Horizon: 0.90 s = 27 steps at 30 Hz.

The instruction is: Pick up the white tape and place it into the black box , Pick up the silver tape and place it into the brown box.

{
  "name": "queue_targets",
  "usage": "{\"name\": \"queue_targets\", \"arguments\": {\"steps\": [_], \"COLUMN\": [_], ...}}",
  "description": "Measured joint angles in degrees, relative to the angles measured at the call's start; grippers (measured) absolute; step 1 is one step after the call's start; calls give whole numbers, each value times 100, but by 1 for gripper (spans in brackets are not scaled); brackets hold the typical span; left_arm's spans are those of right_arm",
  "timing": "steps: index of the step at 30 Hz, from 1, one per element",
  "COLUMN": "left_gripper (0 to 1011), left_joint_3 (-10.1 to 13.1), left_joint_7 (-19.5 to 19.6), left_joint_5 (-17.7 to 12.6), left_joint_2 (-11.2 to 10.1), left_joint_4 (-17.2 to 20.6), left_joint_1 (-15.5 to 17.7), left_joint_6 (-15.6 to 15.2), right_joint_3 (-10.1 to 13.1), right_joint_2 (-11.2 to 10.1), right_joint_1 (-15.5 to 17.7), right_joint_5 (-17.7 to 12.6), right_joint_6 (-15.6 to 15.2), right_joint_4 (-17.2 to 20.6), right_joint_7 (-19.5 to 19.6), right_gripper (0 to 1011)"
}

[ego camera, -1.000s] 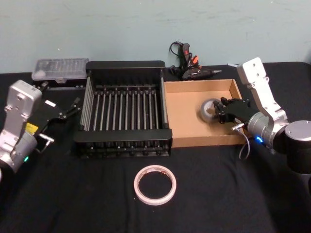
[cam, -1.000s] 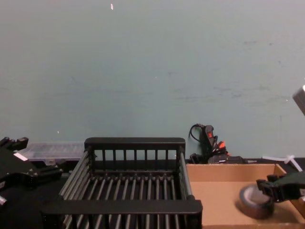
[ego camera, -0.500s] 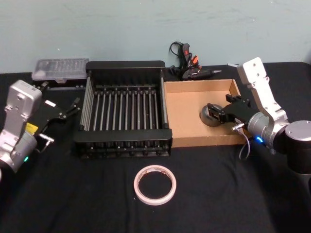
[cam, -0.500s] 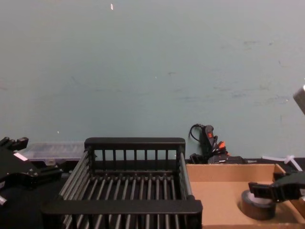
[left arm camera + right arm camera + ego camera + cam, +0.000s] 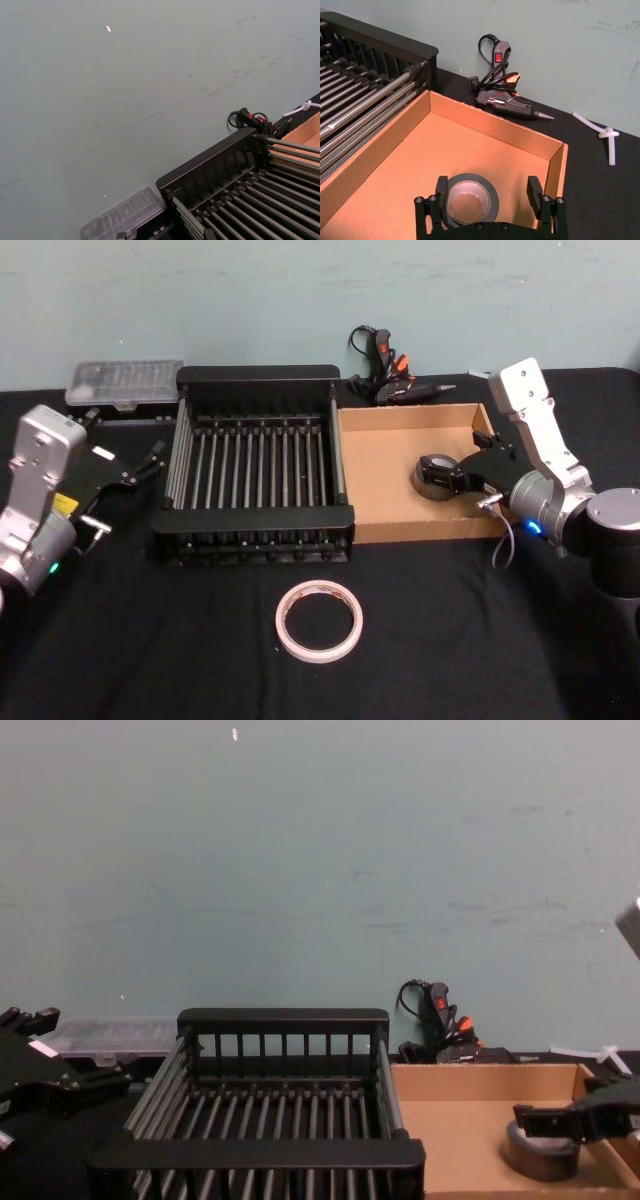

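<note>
1. The silver tape (image 5: 436, 476) lies flat on the floor of the brown box (image 5: 385, 455), toward its right side, with its pale core facing up.
2. The right gripper (image 5: 489, 195) hovers over that roll with its fingers (image 5: 441, 187) spread wide, one on either side of the roll and not touching it.
3. The white tape (image 5: 319, 620) lies flat on the black tablecloth (image 5: 150, 640), in front of the black box (image 5: 255, 532) and well apart from both grippers.
4. The black box stands just left of the brown box, their walls side by side.
5. The left gripper (image 5: 150, 462) rests off to the left of the black box; its fingers stand wide open.
6. A glue gun (image 5: 392, 378) lies behind the brown box, and a clear plastic case (image 5: 122, 383) sits behind the black box on the left.
</note>
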State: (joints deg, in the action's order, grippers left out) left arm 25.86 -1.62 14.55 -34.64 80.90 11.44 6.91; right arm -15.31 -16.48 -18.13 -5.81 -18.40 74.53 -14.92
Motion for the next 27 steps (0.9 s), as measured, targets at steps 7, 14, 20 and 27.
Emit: {"name": "queue_targets", "arguments": {"steps": [7,14,20,27], "left_gripper": [1002,1001,1001,1001], "left_joint_3": [0,0,0,0], "left_joint_7": [0,0,0,0], "left_joint_5": [0,0,0,0], "left_joint_2": [0,0,0,0], "left_joint_4": [0,0,0,1], "left_joint_1": [0,-1,0,0], "left_joint_6": [0,0,0,0], "right_joint_3": [112,215,294,355], "right_joint_2": [2,-41,-137,-318], "right_joint_1": [74,229,459,820], "right_joint_5": [-44,-90,-167,-331], "right_joint_6": [19,-57,-238,-591], "right_joint_4": [146,520,1021,1682], "right_joint_7": [-74,-99,-152,-300], "right_gripper": [1002,1002,1002,1002]}}
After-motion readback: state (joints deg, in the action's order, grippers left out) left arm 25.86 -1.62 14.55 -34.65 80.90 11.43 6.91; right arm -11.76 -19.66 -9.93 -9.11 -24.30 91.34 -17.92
